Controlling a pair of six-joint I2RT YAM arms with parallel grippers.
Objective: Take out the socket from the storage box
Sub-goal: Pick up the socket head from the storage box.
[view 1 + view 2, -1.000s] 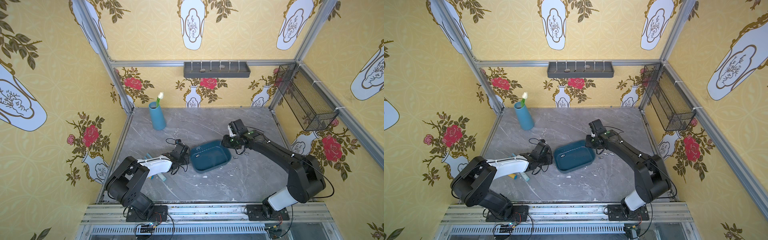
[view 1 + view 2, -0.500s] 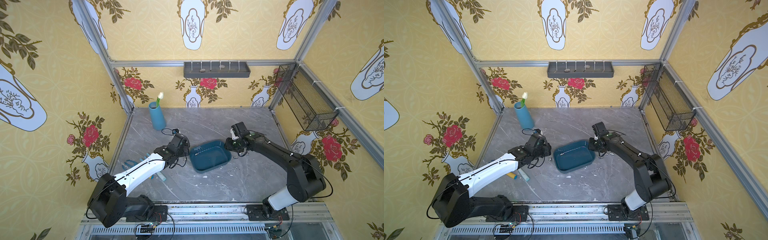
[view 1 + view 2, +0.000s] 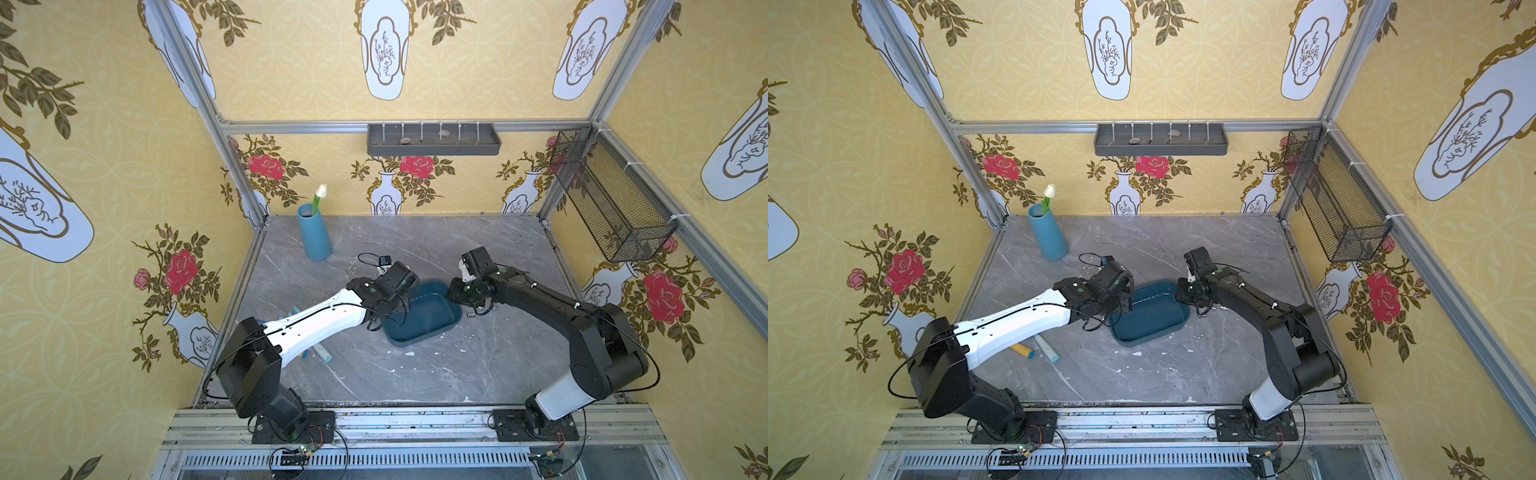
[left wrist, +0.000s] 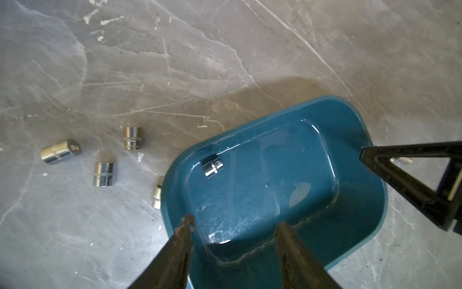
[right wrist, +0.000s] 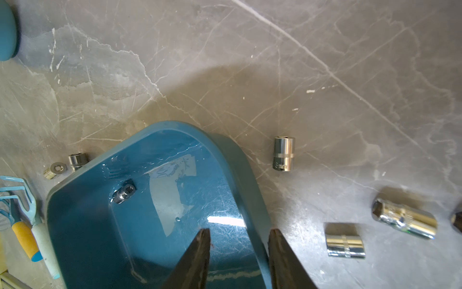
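The storage box [image 3: 428, 320] [image 3: 1150, 320], a shallow teal tub, sits mid-table in both top views. One small chrome socket [image 4: 212, 168] [image 5: 124, 194] lies on its side inside it, near a corner. My left gripper [image 4: 235, 225] [image 3: 400, 305] hangs open over the box's left end, one finger at the rim and the other inside, nothing held. At the opposite end, my right gripper [image 5: 239, 231] [image 3: 454, 293] straddles the rim [image 5: 250, 200]: one finger is inside and one outside, with a gap still showing beside the wall.
Several loose chrome sockets lie on the marble around the box [image 4: 103, 174] [image 5: 283, 154] [image 5: 345, 244]. Hand tools with yellow and pale handles [image 3: 1034, 351] lie under my left arm. A blue vase [image 3: 313, 232] stands at the back left. A grey tray [image 3: 432, 141] and a wire basket [image 3: 611, 195] hang on the walls.
My left arm has stretched out and carried its gripper from beside the box to over its left end, opening a little. My right gripper has come down onto the right rim and narrowed.
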